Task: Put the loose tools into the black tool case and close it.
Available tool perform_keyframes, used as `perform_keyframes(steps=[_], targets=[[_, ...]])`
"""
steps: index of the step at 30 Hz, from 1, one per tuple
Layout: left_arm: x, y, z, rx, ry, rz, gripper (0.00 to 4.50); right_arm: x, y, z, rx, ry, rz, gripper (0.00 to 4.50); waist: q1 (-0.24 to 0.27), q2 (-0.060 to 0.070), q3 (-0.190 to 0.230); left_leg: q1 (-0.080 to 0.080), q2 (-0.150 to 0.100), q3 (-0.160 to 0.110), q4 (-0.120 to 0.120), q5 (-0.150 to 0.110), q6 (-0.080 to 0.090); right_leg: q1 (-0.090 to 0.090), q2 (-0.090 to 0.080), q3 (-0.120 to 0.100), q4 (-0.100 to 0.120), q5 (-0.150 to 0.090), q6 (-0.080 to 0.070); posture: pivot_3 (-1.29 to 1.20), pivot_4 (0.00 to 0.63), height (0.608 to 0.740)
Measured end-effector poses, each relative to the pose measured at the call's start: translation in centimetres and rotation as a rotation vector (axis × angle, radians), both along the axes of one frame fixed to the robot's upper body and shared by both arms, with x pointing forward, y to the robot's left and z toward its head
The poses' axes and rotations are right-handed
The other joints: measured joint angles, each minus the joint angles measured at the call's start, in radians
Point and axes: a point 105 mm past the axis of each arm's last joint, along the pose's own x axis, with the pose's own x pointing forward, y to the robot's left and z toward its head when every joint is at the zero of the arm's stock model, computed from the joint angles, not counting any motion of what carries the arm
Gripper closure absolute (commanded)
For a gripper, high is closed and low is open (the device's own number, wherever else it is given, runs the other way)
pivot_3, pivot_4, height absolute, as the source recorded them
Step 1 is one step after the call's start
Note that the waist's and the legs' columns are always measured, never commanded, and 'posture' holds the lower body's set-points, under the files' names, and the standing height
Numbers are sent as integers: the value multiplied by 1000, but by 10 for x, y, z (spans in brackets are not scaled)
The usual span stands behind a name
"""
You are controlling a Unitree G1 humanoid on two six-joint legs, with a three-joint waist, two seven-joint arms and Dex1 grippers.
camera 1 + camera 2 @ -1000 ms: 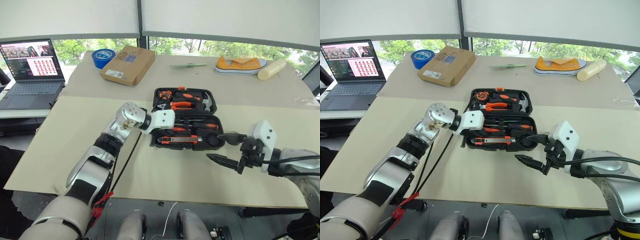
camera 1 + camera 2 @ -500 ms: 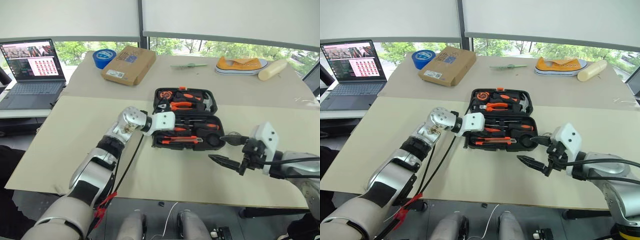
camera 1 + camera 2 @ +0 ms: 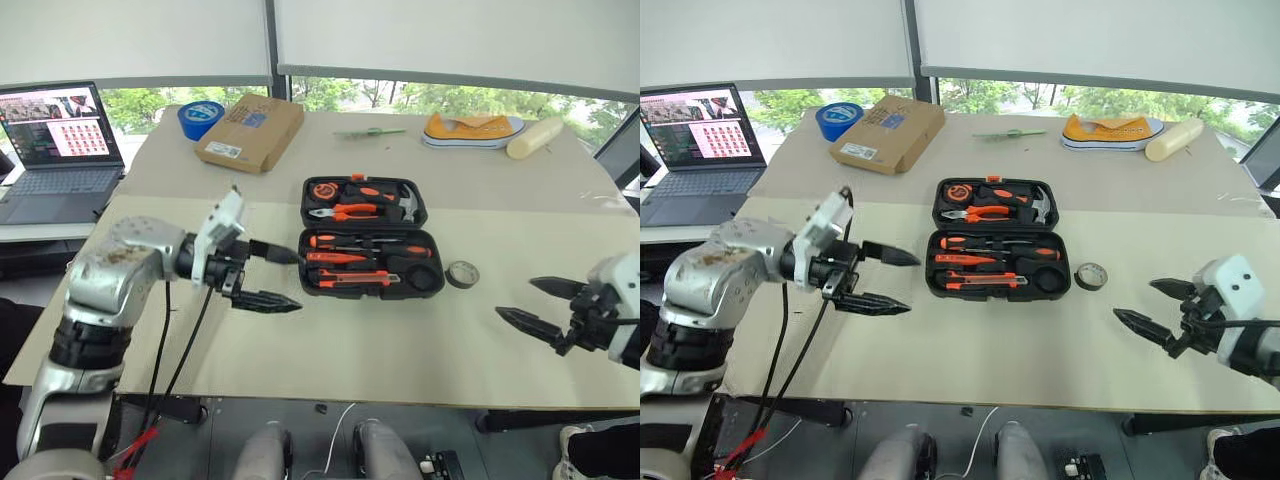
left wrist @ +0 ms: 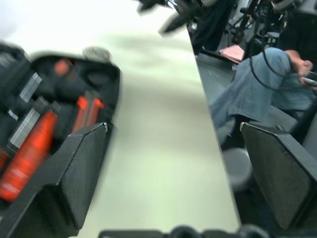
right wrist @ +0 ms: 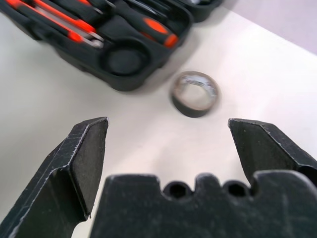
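The black tool case lies open in the middle of the table. Its near half holds orange-and-black screwdrivers and a utility knife, beside a round slot with nothing in it. The far half holds pliers and a hammer. A small dark tape roll lies on the table just right of the case and is also in the right wrist view. My left gripper hovers open at the case's left edge, pointing right. My right gripper is open and holds nothing, right of the tape roll.
At the far left stand a laptop, a blue tape roll and a cardboard box. A yellow shoe and a cream cylinder lie at the far right. A seated person in jeans is beyond the table's right side.
My left gripper has opened and pulled back left and up, off the case. My right gripper has moved right, and the tape roll now shows beside the case.
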Motion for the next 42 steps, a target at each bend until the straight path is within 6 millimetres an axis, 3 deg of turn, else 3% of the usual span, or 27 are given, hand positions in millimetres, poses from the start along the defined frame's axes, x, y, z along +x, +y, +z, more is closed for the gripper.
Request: perform_keyframes(steps=[7,11,16,25,29,35,38,42], targets=[[6,0,-5,60,-103,41,45,49,24,-23,-38,66,114,0,-10,1,0,0,-2,1,-2,0,-1,-2,1,1,0,0,-1,0,150,735],[7,1,-6,70,-104,55,45,61,27,-48,-86,130,130,0,-1,1,1,-2,-2,0,-2,0,-1,-4,0,0,0,0,-1,0,150,735],[9,3,-9,76,-105,81,0,72,30,-53,-106,113,142,1334,-3,1,1,-2,-3,1,-2,0,0,-3,-1,1,0,0,0,0,150,735],[11,4,-9,80,-113,104,0,76,33,-59,-113,79,162,4456,-4,1,1,-2,-2,0,-2,0,0,-3,-1,0,0,0,-1,0,150,735],[11,5,-9,83,-118,109,0,68,29,-50,-81,70,166,4487,-4,2,1,-3,-1,0,-2,0,0,-4,-1,0,1,0,-1,0,150,735],[10,1,-10,85,-140,87,0,53,83,-1,-11,-26,380,4487,-10,2,1,-2,1,0,-3,0,0,-4,1,0,1,0,-1,0,150,735],[10,-1,-12,89,-136,80,0,48,103,-5,-34,-14,439,4487,-7,2,1,-2,1,0,-2,0,0,-4,0,0,0,0,-1,0,150,735],[10,-2,-13,89,-135,76,0,50,114,-24,-71,29,439,4487,2,2,1,-3,-1,0,-2,0,0,-4,-1,0,0,0,-1,0,150,735]])
